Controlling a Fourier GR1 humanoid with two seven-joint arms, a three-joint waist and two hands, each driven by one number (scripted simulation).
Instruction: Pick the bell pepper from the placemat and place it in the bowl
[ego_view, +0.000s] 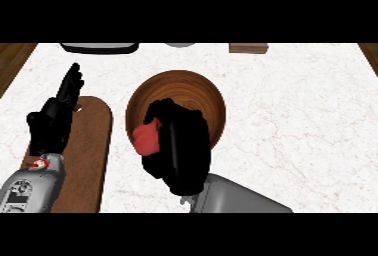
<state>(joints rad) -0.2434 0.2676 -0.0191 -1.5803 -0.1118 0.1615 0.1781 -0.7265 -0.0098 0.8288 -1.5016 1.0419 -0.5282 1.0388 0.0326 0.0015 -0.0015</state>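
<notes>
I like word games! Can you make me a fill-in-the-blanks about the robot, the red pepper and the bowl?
1. The right hand is curled round a ____ bell pepper.
2. The pepper is held over the near rim of the wooden ____.
3. The left hand rests with straight fingers over the brown ____.

Missing words: red; bowl; placemat.

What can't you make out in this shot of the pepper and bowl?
- Pepper: head view, mostly hidden by the right robot hand curled round it.
- Bowl: near rim and inside covered by that hand.
- Placemat: partly under the left robot hand.
- Items at the top edge: cut off, unidentifiable.
</notes>
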